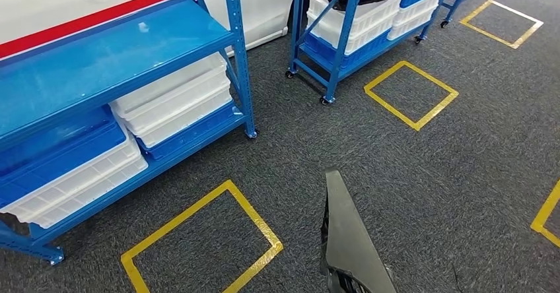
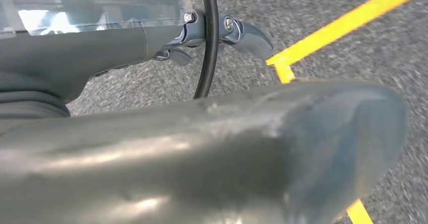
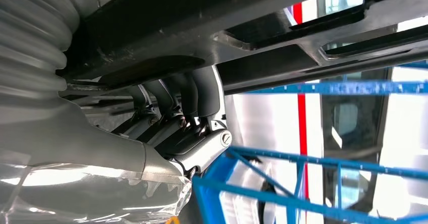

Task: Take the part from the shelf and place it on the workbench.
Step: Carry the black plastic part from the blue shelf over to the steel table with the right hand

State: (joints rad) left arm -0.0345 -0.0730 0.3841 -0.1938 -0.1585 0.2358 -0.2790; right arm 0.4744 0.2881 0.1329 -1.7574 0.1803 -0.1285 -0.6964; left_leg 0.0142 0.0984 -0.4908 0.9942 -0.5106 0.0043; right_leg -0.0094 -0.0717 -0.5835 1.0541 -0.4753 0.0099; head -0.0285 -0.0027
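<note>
The part (image 1: pixel 347 240), a dark, long, flat plastic panel, rises from the bottom edge of the head view, off the shelf and carried over the grey carpet (image 1: pixel 422 187). Its long axis runs away from the robot, the narrow tip pointing forward toward the gap between the two blue racks. Holding it lengthwise like this probably keeps it from swinging into the racks while walking. In the right wrist view the right hand (image 3: pixel 176 113) grips it, dark fingers (image 3: pixel 199 90) hooked up over a rib of the panel's underside (image 3: pixel 282 42). The left hand (image 2: pixel 222 32) hangs over the carpet near a yellow tape line (image 2: pixel 343 24); its fingers are open and hold nothing. The near shelf (image 1: pixel 99 62) carries white and blue bins (image 1: pixel 175 101).
</note>
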